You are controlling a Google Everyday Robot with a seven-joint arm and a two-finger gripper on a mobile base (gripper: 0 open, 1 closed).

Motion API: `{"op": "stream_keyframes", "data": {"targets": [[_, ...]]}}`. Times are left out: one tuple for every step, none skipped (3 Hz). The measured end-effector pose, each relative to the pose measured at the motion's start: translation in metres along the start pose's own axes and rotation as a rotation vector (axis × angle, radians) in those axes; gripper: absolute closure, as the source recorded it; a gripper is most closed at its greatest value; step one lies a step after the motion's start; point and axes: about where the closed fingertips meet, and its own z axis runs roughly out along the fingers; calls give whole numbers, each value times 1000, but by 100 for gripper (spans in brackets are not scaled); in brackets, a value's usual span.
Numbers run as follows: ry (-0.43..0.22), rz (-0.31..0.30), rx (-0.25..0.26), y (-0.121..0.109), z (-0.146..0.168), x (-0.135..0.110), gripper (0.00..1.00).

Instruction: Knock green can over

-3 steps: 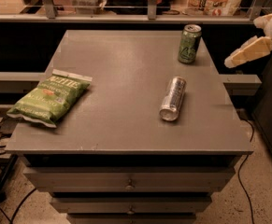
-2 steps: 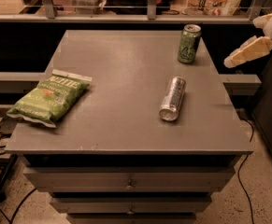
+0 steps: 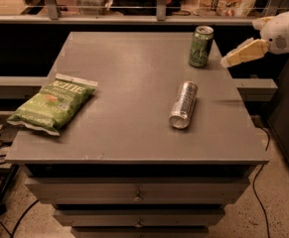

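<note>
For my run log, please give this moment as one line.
green can: upright on table | gripper: beside can, not touching | silver can: lying on its side | task: not done

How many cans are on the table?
2. The green can stands upright near the far right corner of the table, with the gripper just to its right. The silver can lies on its side in front of it. None seem hidden.

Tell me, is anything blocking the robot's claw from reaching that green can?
Nothing visible does. The gripper hangs just right of the upright green can, with only a bare gap between them. The silver can lies nearer the front, off that line.
</note>
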Motion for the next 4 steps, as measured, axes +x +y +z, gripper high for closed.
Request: {"op": "stream_keyframes", "data": {"targets": [[-50,33,-34,0,35,-2,0],[-118,94,-91,1,82,-5,0],[-142,113,-131,5,106,-10,0],[-166,106,-161,10,123,-17,18]]}}
